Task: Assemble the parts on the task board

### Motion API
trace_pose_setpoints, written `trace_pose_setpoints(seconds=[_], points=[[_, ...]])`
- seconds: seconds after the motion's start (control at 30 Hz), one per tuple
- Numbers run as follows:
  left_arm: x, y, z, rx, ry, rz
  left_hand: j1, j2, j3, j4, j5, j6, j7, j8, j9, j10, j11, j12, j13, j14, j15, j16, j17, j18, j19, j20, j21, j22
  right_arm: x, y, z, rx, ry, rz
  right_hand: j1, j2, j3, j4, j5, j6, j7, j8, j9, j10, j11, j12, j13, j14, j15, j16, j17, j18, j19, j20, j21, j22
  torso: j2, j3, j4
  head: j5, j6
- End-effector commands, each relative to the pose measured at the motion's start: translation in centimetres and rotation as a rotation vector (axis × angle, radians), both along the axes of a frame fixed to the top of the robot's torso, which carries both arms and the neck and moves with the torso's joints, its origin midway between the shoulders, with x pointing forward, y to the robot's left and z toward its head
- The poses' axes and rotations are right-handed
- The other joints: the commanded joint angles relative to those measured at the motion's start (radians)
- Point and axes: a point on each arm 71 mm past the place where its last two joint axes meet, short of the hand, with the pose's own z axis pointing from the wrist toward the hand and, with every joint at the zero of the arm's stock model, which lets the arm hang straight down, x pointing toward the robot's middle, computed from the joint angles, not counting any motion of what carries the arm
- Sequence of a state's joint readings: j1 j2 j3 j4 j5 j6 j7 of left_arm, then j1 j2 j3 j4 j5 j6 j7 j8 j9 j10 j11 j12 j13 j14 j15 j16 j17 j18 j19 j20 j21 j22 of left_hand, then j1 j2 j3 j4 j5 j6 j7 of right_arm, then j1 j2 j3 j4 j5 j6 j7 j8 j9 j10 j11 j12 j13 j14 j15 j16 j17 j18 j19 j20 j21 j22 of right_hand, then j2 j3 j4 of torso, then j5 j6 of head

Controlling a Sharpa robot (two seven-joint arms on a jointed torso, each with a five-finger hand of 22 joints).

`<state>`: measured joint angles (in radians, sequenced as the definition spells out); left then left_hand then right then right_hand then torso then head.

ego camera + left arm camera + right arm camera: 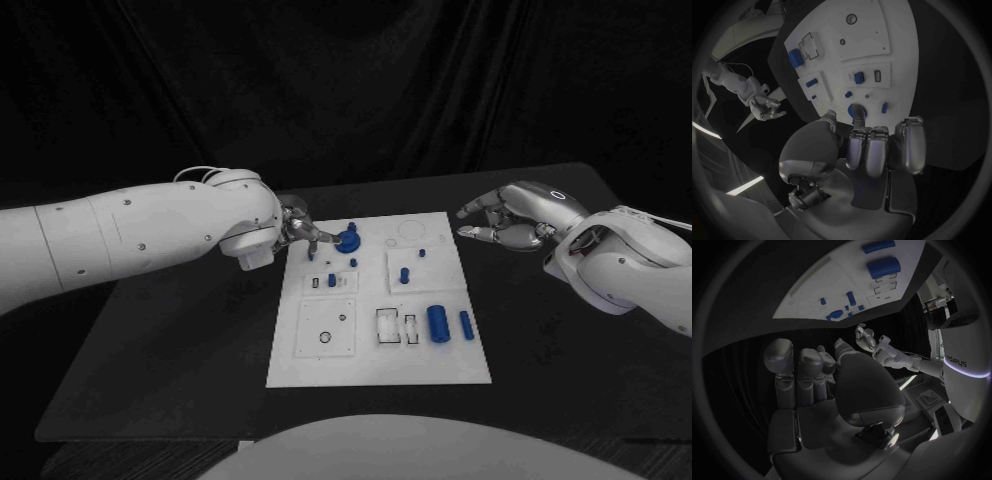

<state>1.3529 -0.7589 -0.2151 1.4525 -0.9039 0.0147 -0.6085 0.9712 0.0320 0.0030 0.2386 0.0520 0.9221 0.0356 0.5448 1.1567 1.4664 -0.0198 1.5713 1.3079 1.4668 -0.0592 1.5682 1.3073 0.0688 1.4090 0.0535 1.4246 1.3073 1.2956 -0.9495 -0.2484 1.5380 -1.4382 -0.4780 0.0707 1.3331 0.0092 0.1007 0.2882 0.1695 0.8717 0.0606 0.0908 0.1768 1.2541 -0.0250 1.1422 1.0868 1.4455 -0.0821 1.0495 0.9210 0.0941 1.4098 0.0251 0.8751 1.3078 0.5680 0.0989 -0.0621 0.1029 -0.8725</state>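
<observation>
You had the left robot hand (306, 236) at the task board (433, 365), far left corner, one fingertip on the round blue part (349, 240) resting on the board there. Judged step: seating it. You needed to keep it level and press straight down. Right robot hand (508, 220) hovered off the board's far right corner, fingers loosely curled, holding nothing

Two bulky white arm casings dotted with small dark screws, thin pale cables looped at each wrist, ending in silver metallic hands, left hand (303, 232) and right hand (508, 220), with dark-jointed segmented fingers.
</observation>
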Motion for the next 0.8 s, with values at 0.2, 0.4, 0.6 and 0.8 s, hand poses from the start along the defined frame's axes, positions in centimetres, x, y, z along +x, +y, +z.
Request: trace_pose_setpoints(seconds=[0.2, 0.4, 0.6, 0.8], points=[[2.5, 1.7, 3.5, 0.062, -0.163, -0.023, 0.082, 0.024, 0.001, -0.018, 0.012, -0.023, 0.002, -0.046, -0.013, 0.104, -0.004, -0.001, 0.263, 0.104, -0.008, 0.003, 0.263, -0.013, 0.002, -0.008, -0.001, 0.116, 0.1, 0.1, -0.1, -0.005, 0.006, -0.01, -0.003, 0.003, 0.002, 0.003, 0.007, 0.001, 0.003, -0.007, -0.003, -0.006, 0.001, -0.006, -0.003, -0.002, 0.0, -0.005, -0.002, 0.017, 0.0, 0.005, -0.007, 0.114, 0.001, 0.0, 0.0004, 0.004, 0.0], [4.2, 2.8, 3.7, 0.122, -0.185, -0.001, 0.092, 0.024, -0.002, -0.018, 0.018, -0.011, 0.004, -0.069, -0.031, 0.104, -0.004, -0.001, 0.263, 0.104, -0.008, 0.003, 0.263, -0.014, 0.006, -0.007, 0.0, 0.119, 0.1, 0.0, -0.3, -0.007, 0.012, -0.007, -0.008, 0.006, 0.001, 0.003, 0.01, 0.003, 0.003, -0.007, -0.004, -0.006, 0.001, -0.006, -0.004, -0.002, 0.0, -0.003, 0.001, 0.017, 0.001, 0.005, -0.006, 0.114, 0.001, 0.0005, -0.0003, 0.008, 0.0], [5.0, 3.3, 2.4, 0.151, -0.167, 0.017, 0.093, 0.024, -0.005, -0.016, 0.016, -0.01, 0.006, -0.08, -0.038, 0.104, -0.003, -0.001, 0.263, 0.104, -0.007, 0.003, 0.263, -0.014, 0.005, -0.006, -0.002, 0.119, -0.2, -0.1, -0.5, -0.004, 0.013, -0.002, -0.011, 0.007, 0.001, 0.003, 0.013, 0.007, 0.004, -0.006, -0.004, -0.003, 0.001, -0.002, 0.0, -0.003, 0.0, -0.006, -0.003, 0.018, 0.0, 0.006, -0.009, 0.114, 0.002, 0.0006, -0.0004, 0.012, 0.0], [5.1, 3.4, 0.8, 0.172, -0.144, 0.022, 0.097, 0.028, -0.01, -0.011, 0.02, -0.016, 0.014, -0.118, -0.061, 0.104, 0.002, -0.001, 0.263, 0.104, -0.002, 0.003, 0.263, -0.012, 0.0, -0.003, -0.008, 0.116, -0.4, 0.0, -0.5, 0.002, 0.011, 0.008, -0.012, 0.008, 0.001, 0.002, 0.017, 0.011, 0.004, -0.006, -0.004, -0.001, 0.001, 0.0, 0.002, -0.003, 0.001, -0.005, -0.001, 0.018, 0.0, 0.006, -0.01, 0.114, 0.007, -0.0037, 0.0014, 0.014, 0.0]])
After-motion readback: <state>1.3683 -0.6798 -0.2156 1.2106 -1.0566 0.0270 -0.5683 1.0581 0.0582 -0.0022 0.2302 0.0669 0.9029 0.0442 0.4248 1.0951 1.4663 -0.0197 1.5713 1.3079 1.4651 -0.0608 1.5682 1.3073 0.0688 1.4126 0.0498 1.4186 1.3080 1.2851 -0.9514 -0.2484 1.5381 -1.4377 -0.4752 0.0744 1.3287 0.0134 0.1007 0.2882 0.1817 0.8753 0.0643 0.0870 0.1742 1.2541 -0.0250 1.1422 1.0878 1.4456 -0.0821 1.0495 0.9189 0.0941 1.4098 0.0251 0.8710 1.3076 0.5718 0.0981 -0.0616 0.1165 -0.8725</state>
